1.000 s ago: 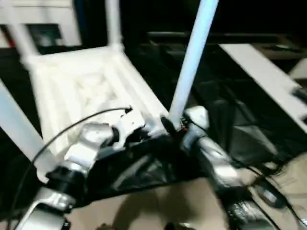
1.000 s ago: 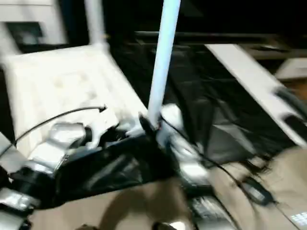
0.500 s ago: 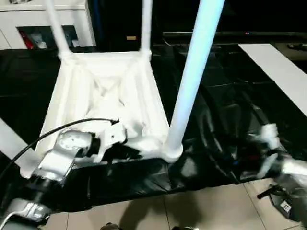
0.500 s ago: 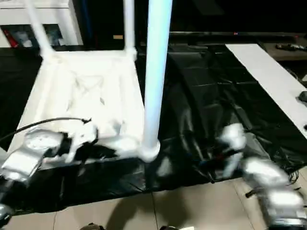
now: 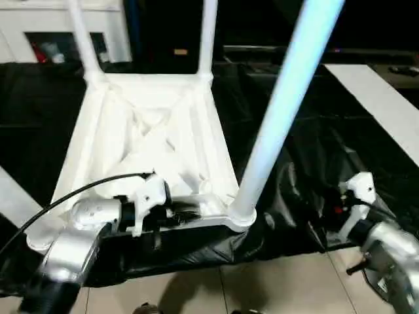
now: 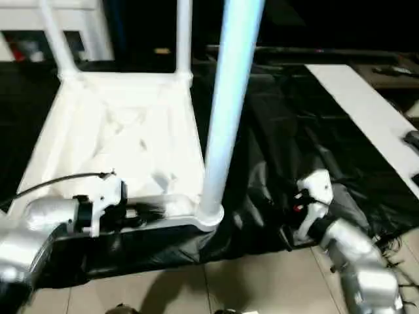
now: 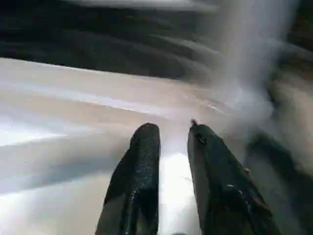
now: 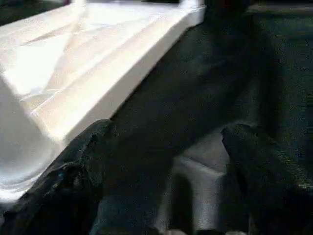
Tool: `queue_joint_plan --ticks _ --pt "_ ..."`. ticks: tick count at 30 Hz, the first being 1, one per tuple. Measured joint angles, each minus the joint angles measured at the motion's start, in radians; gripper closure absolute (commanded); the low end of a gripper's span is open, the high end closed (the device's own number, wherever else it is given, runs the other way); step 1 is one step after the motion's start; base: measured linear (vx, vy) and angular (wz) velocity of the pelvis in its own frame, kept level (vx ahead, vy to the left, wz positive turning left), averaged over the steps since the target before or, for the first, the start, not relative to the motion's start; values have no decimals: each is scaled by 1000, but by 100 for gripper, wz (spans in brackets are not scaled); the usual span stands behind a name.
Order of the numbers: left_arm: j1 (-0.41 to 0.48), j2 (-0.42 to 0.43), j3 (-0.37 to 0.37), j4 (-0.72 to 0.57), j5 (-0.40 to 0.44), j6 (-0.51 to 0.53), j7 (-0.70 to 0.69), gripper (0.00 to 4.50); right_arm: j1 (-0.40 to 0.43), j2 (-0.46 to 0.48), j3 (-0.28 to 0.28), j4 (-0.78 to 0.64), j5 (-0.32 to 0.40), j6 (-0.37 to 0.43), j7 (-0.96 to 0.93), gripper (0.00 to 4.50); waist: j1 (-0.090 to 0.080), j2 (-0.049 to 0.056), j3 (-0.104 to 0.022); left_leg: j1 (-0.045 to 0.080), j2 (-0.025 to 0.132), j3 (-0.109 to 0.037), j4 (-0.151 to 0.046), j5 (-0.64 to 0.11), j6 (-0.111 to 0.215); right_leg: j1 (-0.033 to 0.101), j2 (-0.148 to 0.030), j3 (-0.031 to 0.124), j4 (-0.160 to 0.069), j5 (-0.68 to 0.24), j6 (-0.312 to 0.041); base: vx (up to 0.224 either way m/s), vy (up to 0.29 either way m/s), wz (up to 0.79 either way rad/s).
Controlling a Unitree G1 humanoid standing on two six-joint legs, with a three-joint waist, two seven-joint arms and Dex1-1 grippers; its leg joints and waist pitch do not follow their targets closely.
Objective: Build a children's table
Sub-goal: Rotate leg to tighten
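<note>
**Upturned table, four legs seated; left end effector nearest at the near rim**

The tabletop (image 5: 147, 140) is seen lying ribbed side up on the black-draped surface (image 5: 308, 140), its long axis running away from the robot. Legs stand in the corner sockets: the near right leg (image 5: 278, 118) rises steeply just ahead, two far legs (image 5: 208, 36) stand at the back corners, and part of a near left leg (image 5: 13, 196) is seen at the picture's edge.

The left end effector (image 7: 168, 134) is placed at the tabletop's near rim, pointing toward the near right socket; its fingers (image 7: 144, 161) are parted by a narrow gap and nothing is seen clamped between them. The right end effector (image 8: 166, 142) hangs well to the right of that socket over crumpled black cloth, its jaws wide apart and empty.

The left arm is judged the nearer to the table. The near right leg stands between the two arms and would obstruct any sideways crossing. A white board (image 5: 383, 104) lies far right, and a white cabinet (image 5: 39, 29) stands behind.
</note>
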State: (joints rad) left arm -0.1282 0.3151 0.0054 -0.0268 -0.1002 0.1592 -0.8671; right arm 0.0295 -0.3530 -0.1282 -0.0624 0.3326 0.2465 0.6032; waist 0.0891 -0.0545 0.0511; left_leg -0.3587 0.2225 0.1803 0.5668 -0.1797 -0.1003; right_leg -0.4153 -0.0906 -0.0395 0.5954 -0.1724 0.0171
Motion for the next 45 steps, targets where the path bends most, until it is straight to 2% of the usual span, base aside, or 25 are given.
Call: queue_joint_plan --ticks 4,9,10,11,13,14,15,16,17,18,19,20,22,24,25,27,28,29,30,32,35,39,41,42,45 --pt "85 -165 126 -76 1 33 276 311 22 41 14 -41 -57 -2 -96 29 -5 5 -2 1 0 -1 1 0 0 2 1 0 0 -3 7 0 0 0" --pt "249 -248 134 -117 86 -74 472 311 92 98 77 -82 -97 -33 -132 29 -13 -1 -4 -7 1 -9 1 0 0 1 5 -3 -3 -4 8 0 0 0" --pt "259 -251 123 -124 110 -92 493 311 94 100 86 -81 -113 -41 -144 29 -15 3 -5 -18 -6 -29 2 0 0 6 -1 -20 -5 -4 8 -5 -11 25" --pt "274 -255 112 -135 132 -110 512 311 95 102 98 -79 -134 -56 -154 29 -25 10 -5 -28 -9 -57 3 0 0 18 -2 -40 -15 -3 7 -6 -33 53" --pt "297 -267 107 -153 149 -136 536 311 94 103 106 -79 -152 -75 -166 29 -39 26 0 -36 -10 -101 4 1 0 38 0 -73 -26 -1 -5 17 -49 59" --pt "315 -272 108 -167 158 -161 547 311 94 105 106 -80 -152 -79 -170 29 -50 34 3 -40 -13 -129 5 1 0 46 7 -88 -16 -14 -32 44 -92 65" --pt "321 -270 113 -170 163 -174 552 311 94 105 106 -80 -152 -79 -172 29 -54 37 5 -41 -14 -152 6 3 -3 50 17 -88 2 -32 -69 44 -92 65" --pt "336 -284 128 -185 162 -175 565 311 97 106 105 -88 -140 -66 -173 29 -57 37 6 -35 2 -147 6 9 -11 43 31 -80 28 -54 -119 32 -154 58" --pt "357 -309 137 -206 160 -175 580 311 114 106 98 -109 -128 -54 -172 29 -56 34 5 -25 25 -119 6 11 -14 48 34 -75 58 -77 -132 40 -196 47" --pt "367 -324 135 -216 158 -172 587 311 131 102 92 -125 -124 -50 -170 29 -52 21 2 -22 31 -91 11 6 -7 45 34 -67 65 -87 -93 40 -196 47" --pt "372 -337 130 -226 155 -168 591 311 149 91 84 -137 -119 -46 -168 29 -34 13 2 -15 34 -67 34 -14 20 41 30 -56 69 -90 -27 7 -160 25" --pt "391 -342 111 -237 155 -167 595 311 170 79 71 -150 -112 -35 -167 29 -18 19 2 -16 26 -54 52 -33 49 37 30 -51 71 -90 -26 37 -95 -4" --pt "417 -345 86 -251 154 -186 599 311 223 73 53 -182 -107 -31 -165 29 3 33 -6 -17 -4 -54 47 -37 56 30 30 -32 70 -87 -22 46 -66 -5" --pt "456 -347 55 -273 142 -234 596 311 272 60 46 -198 -106 -32 -155 29 14 39 -11 -26 -44 -57 81 -62 108 31 30 -2 70 -86 -15 0 0 0" --pt "474 -347 45 -284 134 -250 594 293 278 56 45 -203 -106 -32 -149 28 16 45 -13 -25 -54 -60 72 -65 113 32 31 -1 67 -85 -16 0 0 0" --pt "482 -333 42 -288 124 -256 588 278 274 58 51 -212 -101 -39 -139 27 9 56 -19 -22 -49 -59 58 -27 65 36 34 -6 60 -80 -15 9 74 0" --pt "485 -333 43 -289 120 -258 587 278 270 59 52 -212 -95 -40 -134 14 3 54 -20 -19 -48 -56 57 -26 60 36 34 -5 54 -78 -15 -2 86 10" --pt "497 -332 56 -296 113 -276 587 274 265 55 50 -209 -76 -43 -116 5 -8 47 -17 -16 -45 -44 53 -27 54 41 33 0 41 -68 -20 3 99 9" --pt "517 -336 71 -308 110 -292 588 264 255 52 49 -203 -51 -43 -91 0 -16 41 -14 -11 -45 -40 53 -28 53 51 32 2 33 -66 -18 3 99 9" --pt "548 -341 107 -326 86 -326 590 237 224 38 46 -192 -2 -55 -30 0 -39 31 -11 -9 -46 -37 52 -30 52 55 30 3 17 -67 -14 -14 92 -4" --pt "559 -338 130 -331 59 -347 594 231 205 30 45 -191 25 -64 15 0 -56 22 -11 -10 -47 -35 51 -31 53 59 29 3 4 -65 -11 -10 48 -3" --pt "642 -351 147 -328 30 -425 621 195 204 -17 60 -189 56 -63 113 0 -63 7 -12 -9 -47 -33 51 -32 56 65 28 4 -3 -59 0 0 0 0" --pt "680 -367 163 -321 22 -451 639 173 201 -43 74 -190 58 -60 145 0 -60 -2 -11 -9 -47 -33 50 -32 56 65 27 4 -2 -54 9 0 0 0" --pt "684 -371 171 -316 23 -453 647 152 197 -44 81 -190 58 -58 152 0 -58 -3 -10 -8 -47 -34 49 -32 55 63 27 3 -1 -53 9 0 0 0" --pt "677 -382 202 -302 25 -487 670 145 153 -25 127 -186 58 -60 170 0 -55 -10 -12 -8 -47 -34 42 -31 54 57 28 2 0 -54 9 0 0 0"
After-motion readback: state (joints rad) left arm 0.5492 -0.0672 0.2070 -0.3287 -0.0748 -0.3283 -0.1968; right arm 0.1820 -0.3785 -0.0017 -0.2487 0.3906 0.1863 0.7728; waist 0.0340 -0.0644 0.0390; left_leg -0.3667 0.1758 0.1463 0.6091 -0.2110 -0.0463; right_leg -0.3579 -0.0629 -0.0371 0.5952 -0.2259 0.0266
